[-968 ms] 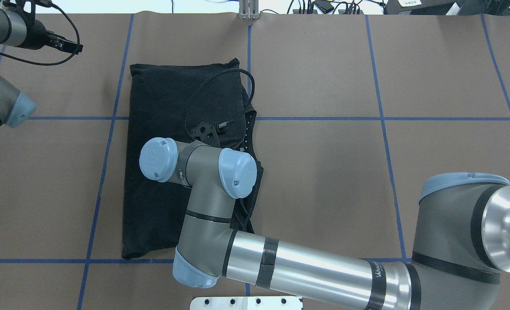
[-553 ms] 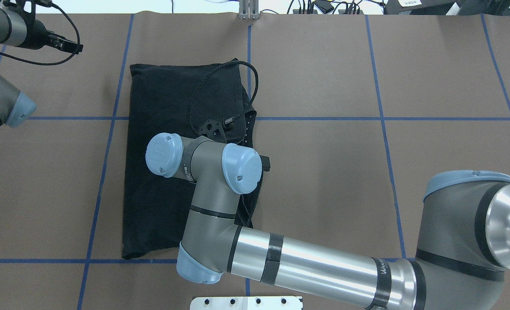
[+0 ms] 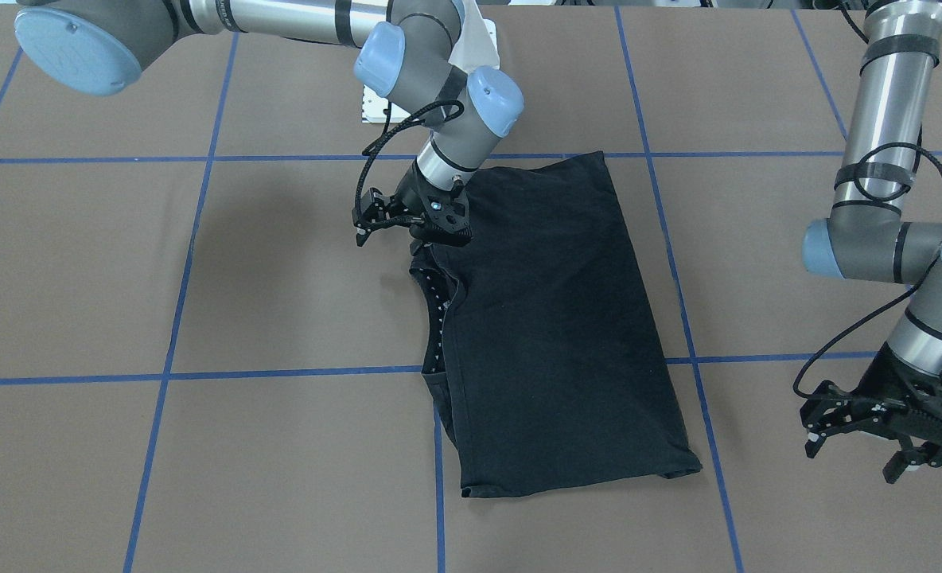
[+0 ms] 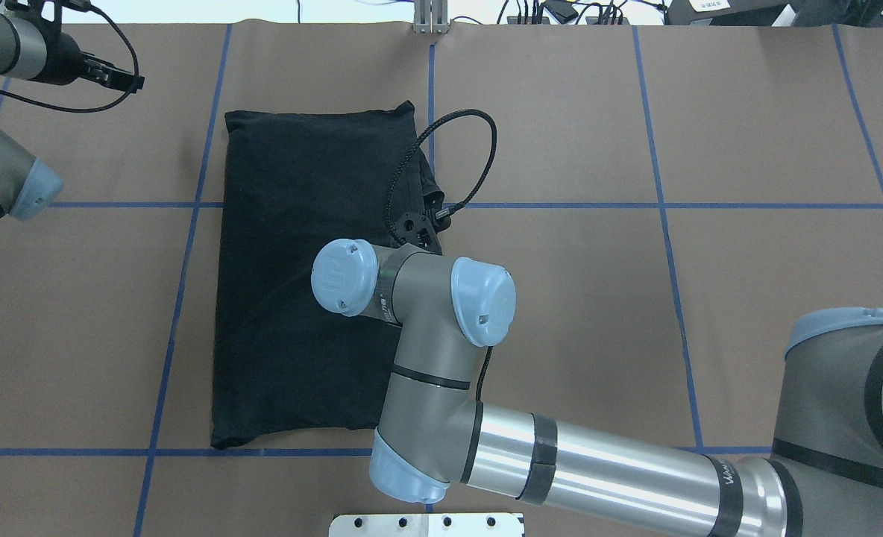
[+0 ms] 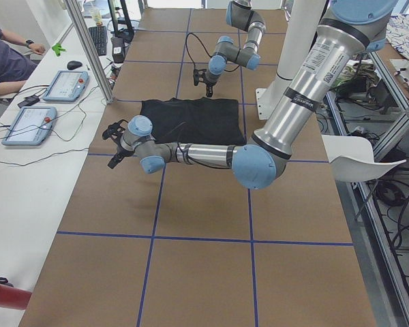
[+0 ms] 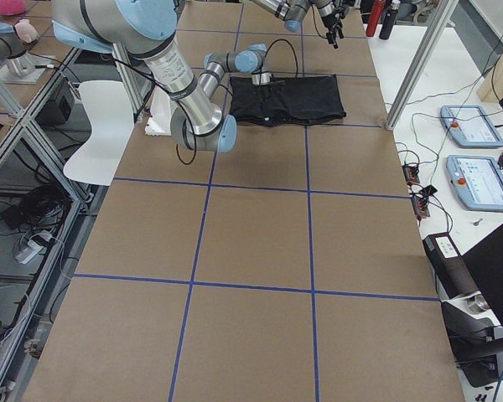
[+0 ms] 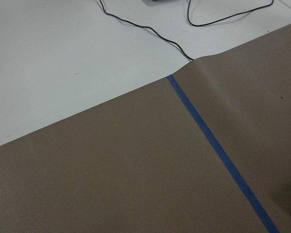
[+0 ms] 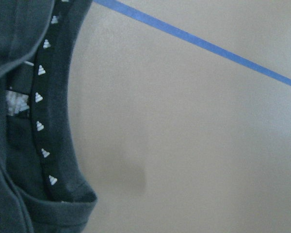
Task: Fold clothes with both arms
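Note:
The black T-shirt [image 4: 292, 224] lies folded into a long rectangle on the brown table, with its collar edge [image 3: 437, 306] on the side facing my right arm. My right gripper [image 3: 362, 225] hovers open and empty just off that edge, over bare table. The overhead view hides it beneath the right wrist [image 4: 419, 291]. In the right wrist view, the collar band with small white marks [image 8: 43, 121] runs down the left side. My left gripper [image 3: 849, 454] stands open and empty, well away from the shirt, near the table's far left corner [image 4: 117, 76].
Blue tape lines [image 4: 561, 205] divide the brown table into squares. A white mount plate [image 4: 426, 524] sits at the near edge. A metal post [image 4: 430, 19] and cables line the far edge. A person [image 5: 3, 65] sits beside tablets at the white side desk.
My right arm has swung to the right, off the middle of the shirt and toward its collar-side edge, its cable loop following. The left arm and the shirt have not moved.

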Controlling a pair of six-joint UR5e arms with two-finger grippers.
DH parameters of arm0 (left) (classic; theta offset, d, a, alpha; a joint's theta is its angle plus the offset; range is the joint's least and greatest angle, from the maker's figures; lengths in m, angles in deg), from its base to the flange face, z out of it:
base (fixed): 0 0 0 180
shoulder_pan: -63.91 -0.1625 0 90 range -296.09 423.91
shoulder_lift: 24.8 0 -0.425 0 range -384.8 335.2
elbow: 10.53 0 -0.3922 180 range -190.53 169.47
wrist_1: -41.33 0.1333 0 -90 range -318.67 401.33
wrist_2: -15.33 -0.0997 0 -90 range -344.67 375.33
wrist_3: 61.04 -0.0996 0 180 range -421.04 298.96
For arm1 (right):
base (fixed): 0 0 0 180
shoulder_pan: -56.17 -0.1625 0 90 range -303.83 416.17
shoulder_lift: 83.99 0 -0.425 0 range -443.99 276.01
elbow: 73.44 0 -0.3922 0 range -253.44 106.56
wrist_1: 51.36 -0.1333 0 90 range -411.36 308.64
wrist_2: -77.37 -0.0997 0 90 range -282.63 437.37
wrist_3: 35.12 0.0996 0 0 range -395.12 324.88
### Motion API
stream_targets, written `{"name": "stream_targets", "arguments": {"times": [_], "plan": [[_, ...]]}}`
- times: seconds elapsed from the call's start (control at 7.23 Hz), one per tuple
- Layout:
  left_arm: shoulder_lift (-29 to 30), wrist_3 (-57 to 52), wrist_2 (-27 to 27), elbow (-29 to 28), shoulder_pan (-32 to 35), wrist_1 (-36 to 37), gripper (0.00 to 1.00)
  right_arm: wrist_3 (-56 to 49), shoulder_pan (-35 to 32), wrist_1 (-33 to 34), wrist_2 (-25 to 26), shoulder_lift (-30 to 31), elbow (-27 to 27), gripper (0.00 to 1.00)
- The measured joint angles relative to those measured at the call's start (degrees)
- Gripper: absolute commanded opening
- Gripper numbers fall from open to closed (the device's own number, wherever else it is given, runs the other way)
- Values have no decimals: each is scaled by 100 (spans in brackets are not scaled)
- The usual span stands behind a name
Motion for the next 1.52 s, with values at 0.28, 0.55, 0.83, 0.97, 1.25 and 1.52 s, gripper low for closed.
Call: {"name": "stream_targets", "arguments": {"times": [0.28, 0.55, 0.83, 0.97, 1.25, 1.52], "plan": [[2, 724, 6, 240, -53, 0, 100, 205, -142, 74, -334, 24, -918, 100], [-168, 2466, -120, 943, -550, 8, 100, 1186, -179, 36, -543, 86, -1695, 99], [-730, 3997, -529, 2112, -1333, 58, 100, 2395, 28, -692, -388, 609, -2280, 98], [-1107, 4481, -652, 2682, -1674, 77, 100, 2867, 211, -1433, -46, 988, -2381, 98], [-1817, 5323, -1124, 3575, -2514, 94, 100, 3156, 442, -2216, 366, 1388, -2573, 98], [-2415, 6024, -1722, 4163, -3398, 91, 100, 2999, 457, -2488, 303, 1631, -2714, 98]]}}
